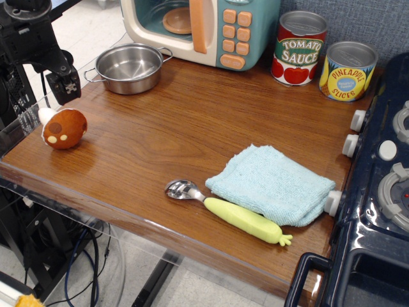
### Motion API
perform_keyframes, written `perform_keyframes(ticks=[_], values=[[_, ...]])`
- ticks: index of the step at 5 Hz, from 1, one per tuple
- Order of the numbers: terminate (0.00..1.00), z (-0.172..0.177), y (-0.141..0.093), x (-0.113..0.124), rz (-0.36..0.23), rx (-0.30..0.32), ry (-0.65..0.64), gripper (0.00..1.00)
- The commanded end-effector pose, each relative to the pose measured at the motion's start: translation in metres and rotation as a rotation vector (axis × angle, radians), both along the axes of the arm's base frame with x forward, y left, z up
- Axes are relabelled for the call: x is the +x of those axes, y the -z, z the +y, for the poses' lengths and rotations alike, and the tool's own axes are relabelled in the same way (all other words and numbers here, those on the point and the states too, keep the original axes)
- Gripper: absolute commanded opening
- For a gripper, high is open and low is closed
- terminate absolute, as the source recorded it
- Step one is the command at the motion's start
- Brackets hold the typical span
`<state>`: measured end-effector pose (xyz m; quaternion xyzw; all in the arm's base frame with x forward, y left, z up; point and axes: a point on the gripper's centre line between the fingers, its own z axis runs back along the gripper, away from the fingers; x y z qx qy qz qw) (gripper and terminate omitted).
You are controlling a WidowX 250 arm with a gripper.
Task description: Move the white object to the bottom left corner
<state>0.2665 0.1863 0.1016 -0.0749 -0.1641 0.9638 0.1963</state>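
Mushroom (62, 128) lies tipped on the table (166, 128) at its nine o'clock corner, apparently delivered; the gripper (66, 87) hangs above, jaws apart, holding nothing.

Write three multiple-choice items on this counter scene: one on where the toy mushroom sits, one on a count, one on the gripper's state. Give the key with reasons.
1. Where does the toy mushroom lie?
A. in the steel pot
B. on the counter near its left edge
C. on the blue cloth

2. How many food cans stand at the back of the counter?
A. one
B. two
C. four

3. What is the gripper doing with the mushroom?
A. it hangs above it, not touching
B. it is clamped on the cap
C. it presses it into the cloth

Key: 1 B, the mushroom rests on the wood by the left rim, apart from the steel pot and blue cloth. 2 B, only the tomato sauce can and pineapple can show. 3 A, a gap of air separates gripper and cap.
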Motion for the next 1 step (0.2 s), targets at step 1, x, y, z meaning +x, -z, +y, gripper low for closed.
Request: perform_keyframes(ticks=[1], values=[[1.00,-0.0067,-0.0156,-0.0064,-0.033,0.022,0.000,1.00]])
